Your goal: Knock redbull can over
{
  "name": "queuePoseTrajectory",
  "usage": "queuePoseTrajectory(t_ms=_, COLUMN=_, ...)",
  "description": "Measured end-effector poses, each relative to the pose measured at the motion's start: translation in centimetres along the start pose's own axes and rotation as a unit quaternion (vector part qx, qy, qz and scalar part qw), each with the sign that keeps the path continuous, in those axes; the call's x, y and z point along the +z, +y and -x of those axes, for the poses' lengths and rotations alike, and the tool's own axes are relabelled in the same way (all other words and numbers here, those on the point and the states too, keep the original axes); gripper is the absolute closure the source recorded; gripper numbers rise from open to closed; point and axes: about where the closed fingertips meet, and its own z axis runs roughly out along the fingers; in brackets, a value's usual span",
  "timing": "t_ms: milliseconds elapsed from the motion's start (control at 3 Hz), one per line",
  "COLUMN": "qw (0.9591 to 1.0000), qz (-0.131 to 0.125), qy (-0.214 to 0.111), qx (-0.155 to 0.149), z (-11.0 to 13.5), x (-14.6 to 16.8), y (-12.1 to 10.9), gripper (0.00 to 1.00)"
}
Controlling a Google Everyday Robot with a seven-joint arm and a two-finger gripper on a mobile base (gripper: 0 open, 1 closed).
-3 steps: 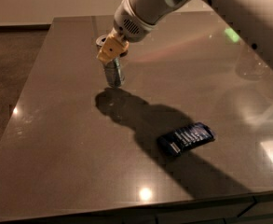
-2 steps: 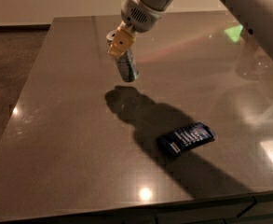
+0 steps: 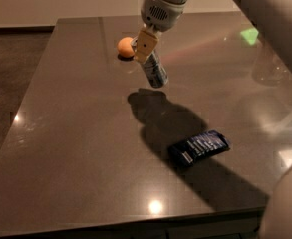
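Observation:
The redbull can [image 3: 154, 71], slim and silver-grey with faint blue markings, is tilted, its top up-left at my gripper and its bottom down-right just above the dark table [image 3: 75, 148]. My gripper [image 3: 144, 45], with tan pads, is at the back middle of the table and is shut on the can's upper end. The can's top shows just left of the pad. A small orange ball [image 3: 125, 47] lies just left of the gripper.
A flat dark-blue snack packet [image 3: 199, 147] lies at the front right, inside the arm's shadow. The white arm [image 3: 270, 19] crosses the upper right. The table's front edge runs along the bottom, and the floor lies to the left.
The gripper has moved right and slightly back with the can. The can has gone from nearly upright to clearly tilted. The orange ball, hidden before, now shows.

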Motion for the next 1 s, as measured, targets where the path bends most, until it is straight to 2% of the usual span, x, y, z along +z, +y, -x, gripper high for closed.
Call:
queuePoseTrajectory(t_ms=667, qw=0.9977, qz=0.006, qy=0.067, qx=-0.005, z=-3.8, x=1.9, y=-2.0, gripper=1.00)
queuePoseTrajectory(t_ms=1000, qw=0.9947, qz=0.002, qy=0.099, qx=-0.027, z=-5.5, x=2.5, y=-2.4, gripper=0.96)
